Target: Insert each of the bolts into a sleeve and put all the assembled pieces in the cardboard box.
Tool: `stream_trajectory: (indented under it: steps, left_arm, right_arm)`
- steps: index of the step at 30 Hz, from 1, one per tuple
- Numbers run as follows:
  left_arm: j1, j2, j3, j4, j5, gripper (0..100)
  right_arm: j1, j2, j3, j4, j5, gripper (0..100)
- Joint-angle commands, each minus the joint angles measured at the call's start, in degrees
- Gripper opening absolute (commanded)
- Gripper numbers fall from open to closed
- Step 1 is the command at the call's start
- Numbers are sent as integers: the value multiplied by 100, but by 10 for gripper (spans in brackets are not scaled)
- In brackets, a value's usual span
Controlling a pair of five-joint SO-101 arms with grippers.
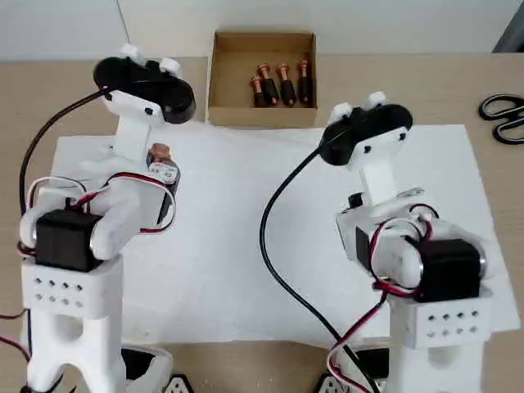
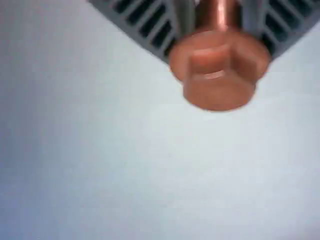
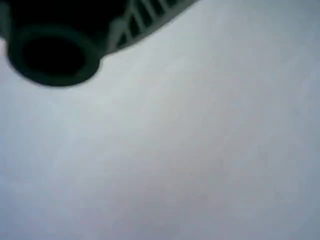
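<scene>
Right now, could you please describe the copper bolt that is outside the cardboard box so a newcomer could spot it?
On the white paper sheet, find the left arm. Its ribbed grey fingers clamp a copper-coloured hexagonal-head bolt; the four other pieces lie in the brown cardboard box.
</scene>
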Motion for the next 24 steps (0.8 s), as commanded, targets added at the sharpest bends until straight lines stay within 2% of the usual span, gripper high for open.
stream_trajectory:
  steps: [1, 6, 9, 15, 18, 24]
  left_arm:
    - [-62, -352, -31, -334, 35, 6]
    - [-70, -607, 110, -457, 35, 6]
    - [-70, -835, 611, -747, 35, 6]
    - [-35, -1758, 2018, -2101, 88, 6]
    - [-35, -2233, 2835, -2919, 659, 6]
    - [-35, -2646, 3925, -3877, 1749, 6]
  right_arm:
    - [-13, -620, 378, -681, -79, 4]
    - [-22, -1552, 1319, -1701, -264, 4]
    - [-22, -2114, 2242, -2193, -255, 4]
    - [-31, -3178, 4185, -4233, -308, 4]
    - [-110, -3565, 4967, -5147, -308, 4]
    - [-1147, -3776, 6136, -6316, -308, 4]
